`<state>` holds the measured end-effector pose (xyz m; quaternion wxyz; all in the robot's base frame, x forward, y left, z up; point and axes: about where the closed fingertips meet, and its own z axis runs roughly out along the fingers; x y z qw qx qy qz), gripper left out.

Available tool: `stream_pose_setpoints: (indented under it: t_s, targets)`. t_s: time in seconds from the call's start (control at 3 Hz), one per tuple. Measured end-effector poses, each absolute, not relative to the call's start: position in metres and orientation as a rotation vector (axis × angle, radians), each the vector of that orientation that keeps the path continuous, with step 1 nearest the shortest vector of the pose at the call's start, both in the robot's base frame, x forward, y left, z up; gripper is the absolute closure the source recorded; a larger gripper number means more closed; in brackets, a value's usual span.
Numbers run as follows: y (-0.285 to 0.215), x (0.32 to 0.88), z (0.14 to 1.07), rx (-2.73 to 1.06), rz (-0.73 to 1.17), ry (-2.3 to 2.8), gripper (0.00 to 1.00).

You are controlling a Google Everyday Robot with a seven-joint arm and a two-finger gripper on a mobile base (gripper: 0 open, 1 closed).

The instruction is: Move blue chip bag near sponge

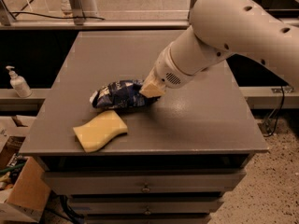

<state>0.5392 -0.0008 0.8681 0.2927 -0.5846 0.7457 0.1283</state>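
Note:
The blue chip bag [117,95] hangs crumpled just over the grey table [196,120], just behind the sponge [101,130], which lies flat near the front left edge. A narrow gap shows between bag and sponge. My gripper [150,90] is at the bag's right end, its pale fingertips pressed onto the foil and shut on it. The white arm reaches in from the upper right.
A white pump bottle [17,82] stands on a ledge left of the table. Cardboard boxes [23,190] sit on the floor at lower left. Drawers [145,186] run under the table front. A rail crosses behind the table.

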Motion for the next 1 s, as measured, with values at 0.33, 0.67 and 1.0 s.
stream_pose_setpoints:
  t_s: [0.33,0.67,1.0]
  targets:
    - [0.006,0.522,0.854,-1.581,0.381,2.021,0.84]
    - [0.011,0.515,0.847,-1.593,0.398,2.041,0.61]
    - [0.013,0.512,0.843,-1.597,0.406,2.056,0.38]
